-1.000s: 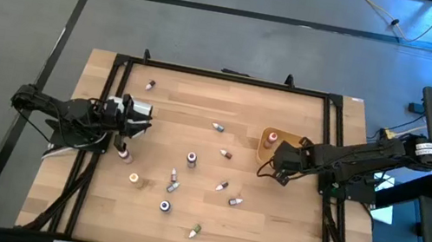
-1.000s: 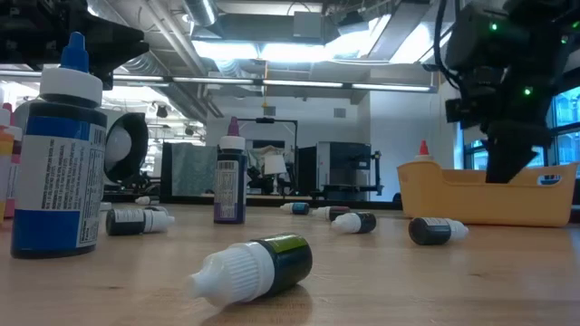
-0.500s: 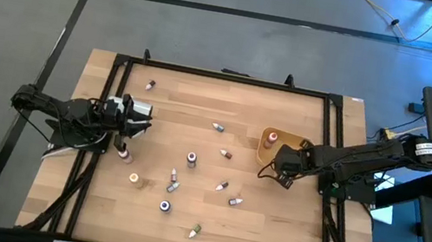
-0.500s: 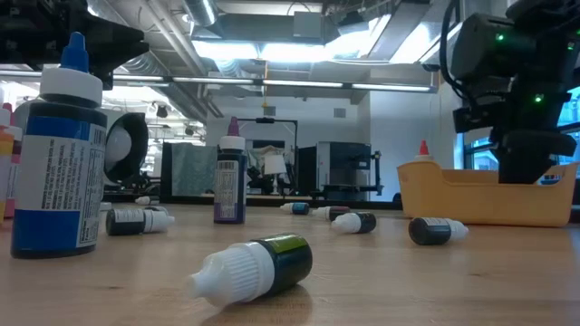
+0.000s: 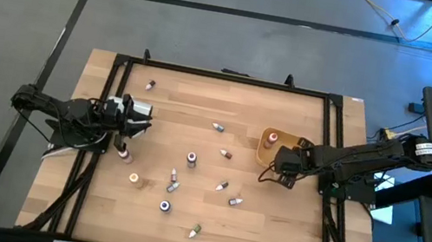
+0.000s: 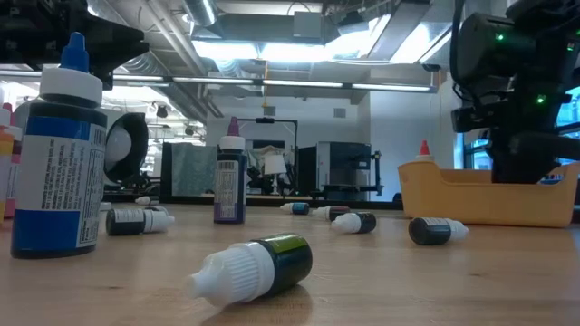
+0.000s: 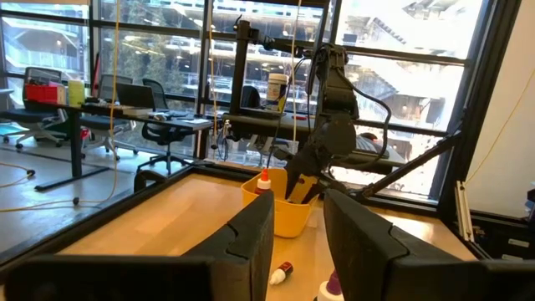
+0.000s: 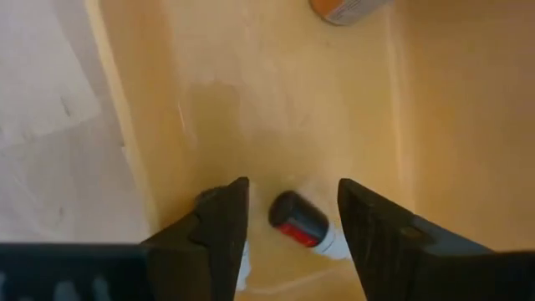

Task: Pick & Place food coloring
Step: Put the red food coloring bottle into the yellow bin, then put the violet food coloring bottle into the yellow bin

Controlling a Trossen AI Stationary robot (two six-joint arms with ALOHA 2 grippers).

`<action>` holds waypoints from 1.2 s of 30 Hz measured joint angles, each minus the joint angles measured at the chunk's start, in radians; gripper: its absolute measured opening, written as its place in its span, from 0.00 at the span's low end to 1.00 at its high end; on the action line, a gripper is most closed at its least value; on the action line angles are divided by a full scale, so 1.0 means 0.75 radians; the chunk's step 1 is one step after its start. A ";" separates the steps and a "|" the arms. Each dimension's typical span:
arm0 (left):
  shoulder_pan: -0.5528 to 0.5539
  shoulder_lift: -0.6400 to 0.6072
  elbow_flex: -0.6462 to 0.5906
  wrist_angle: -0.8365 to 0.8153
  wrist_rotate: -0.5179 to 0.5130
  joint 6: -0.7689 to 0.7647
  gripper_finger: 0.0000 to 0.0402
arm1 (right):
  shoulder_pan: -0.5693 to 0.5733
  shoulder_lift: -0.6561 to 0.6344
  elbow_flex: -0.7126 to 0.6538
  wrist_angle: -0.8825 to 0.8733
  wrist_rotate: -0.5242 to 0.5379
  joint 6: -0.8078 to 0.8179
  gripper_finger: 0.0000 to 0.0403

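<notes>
Several tiny food coloring bottles (image 5: 191, 160) lie or stand scattered on the wooden table. My right gripper (image 8: 292, 191) points down into the tan tray (image 5: 262, 149), open. A dark bottle with a red label (image 8: 299, 221) lies on its side on the tray floor between the fingers, clear of both. An orange bottle (image 5: 271, 136) stands upright in the tray's far end. My left gripper (image 7: 298, 217) waits at the table's left edge, level, slightly open with nothing between its fingers.
A large blue-labelled bottle (image 6: 59, 154) and a dark one on its side (image 6: 258, 264) stand close to the low camera. Black frame rails (image 5: 223, 77) border the table. Bare wood lies between the tray and the nearest loose bottles.
My right gripper has stayed over the tray, rolled about its own pointing line and spread its fingers apart. The left arm has kept still.
</notes>
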 joint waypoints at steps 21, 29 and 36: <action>0.000 0.001 0.000 0.000 -0.001 0.000 0.27 | 0.000 0.000 0.001 0.090 -0.016 -0.073 0.46; 0.000 0.001 0.000 0.000 0.108 -0.024 0.26 | 0.059 -0.077 0.061 -0.009 0.103 -0.005 0.46; 0.000 0.000 0.000 0.000 0.107 -0.025 0.27 | 0.070 -0.119 0.117 -0.022 0.084 -0.026 0.46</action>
